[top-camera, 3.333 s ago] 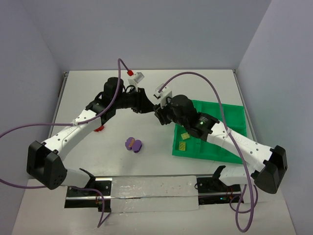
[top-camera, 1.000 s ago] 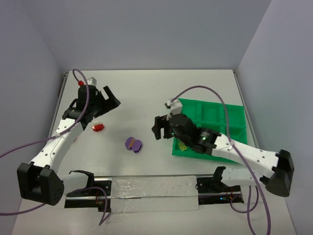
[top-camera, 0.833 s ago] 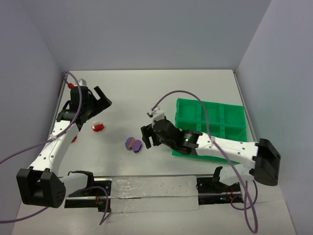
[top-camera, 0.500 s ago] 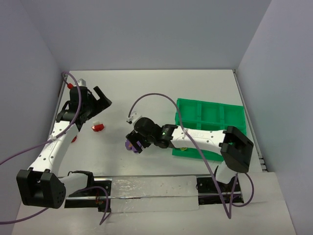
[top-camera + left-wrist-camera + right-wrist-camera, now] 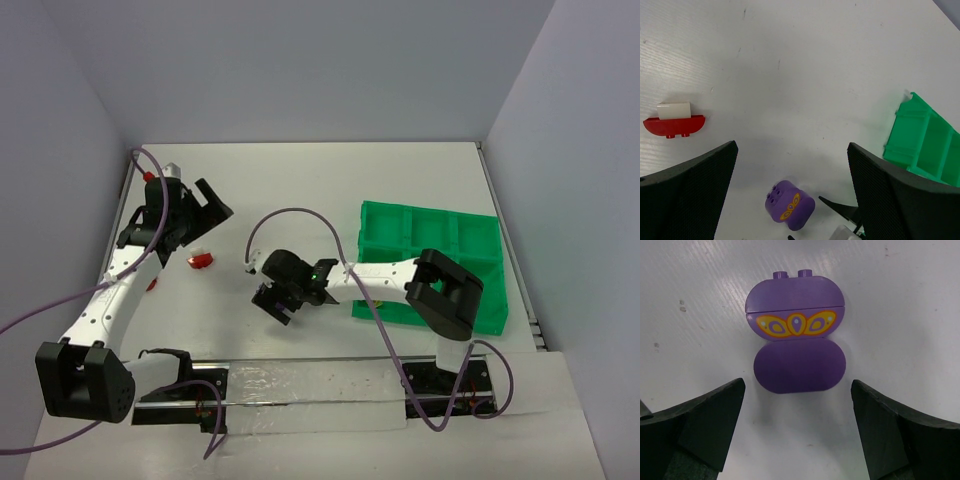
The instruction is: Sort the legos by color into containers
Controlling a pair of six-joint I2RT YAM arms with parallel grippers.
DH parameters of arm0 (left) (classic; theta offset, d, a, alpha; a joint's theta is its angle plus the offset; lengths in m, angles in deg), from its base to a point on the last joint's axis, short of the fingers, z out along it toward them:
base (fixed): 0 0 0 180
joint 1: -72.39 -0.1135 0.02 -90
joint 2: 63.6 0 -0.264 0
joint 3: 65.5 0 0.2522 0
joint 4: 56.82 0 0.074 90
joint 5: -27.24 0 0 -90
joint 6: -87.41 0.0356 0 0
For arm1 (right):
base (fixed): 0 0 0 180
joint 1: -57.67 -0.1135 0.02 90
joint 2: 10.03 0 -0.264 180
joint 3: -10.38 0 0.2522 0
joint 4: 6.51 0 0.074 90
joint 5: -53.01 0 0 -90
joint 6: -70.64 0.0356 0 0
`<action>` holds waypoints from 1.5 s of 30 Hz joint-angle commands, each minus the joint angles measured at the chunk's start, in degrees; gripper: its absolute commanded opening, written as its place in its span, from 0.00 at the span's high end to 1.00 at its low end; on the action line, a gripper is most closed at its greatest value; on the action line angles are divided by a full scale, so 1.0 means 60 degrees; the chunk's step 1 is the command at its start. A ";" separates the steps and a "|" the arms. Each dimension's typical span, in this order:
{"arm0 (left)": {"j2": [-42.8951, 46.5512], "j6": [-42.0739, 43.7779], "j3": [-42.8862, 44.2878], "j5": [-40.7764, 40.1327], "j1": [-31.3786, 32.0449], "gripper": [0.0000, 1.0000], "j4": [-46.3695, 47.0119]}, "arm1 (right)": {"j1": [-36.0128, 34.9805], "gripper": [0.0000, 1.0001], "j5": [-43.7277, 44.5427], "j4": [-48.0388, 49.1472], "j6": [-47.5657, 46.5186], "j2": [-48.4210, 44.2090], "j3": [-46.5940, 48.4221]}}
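White tabletop [image 5: 330,180]: right gripper [image 5: 797,432] is hovering over purple lego [image 5: 795,347], jaws spread either side, not touching. Left gripper [image 5: 792,182] is hanging spread near red lego [image 5: 674,125]. Both pcs are lying outside green tray [image 5: 365,215]; sorting incomplete, min. two left.

Top external: you look down from high behind the arm bases, far off, over the whole table [image 5: 300,190].
Left wrist: you look down from mid height over the table's middle.
Right wrist: you look straight down, very near.
Shared: both wrist views hold the purple lego [image 5: 795,335]; top and left wrist hold the green tray [image 5: 922,145].
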 commanded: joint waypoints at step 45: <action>-0.2290 -0.1912 -0.1503 0.6646 0.0915 0.02 0.4602 | 0.2056 0.52 -0.0960 0.3057 0.1573 -0.3175 -0.2097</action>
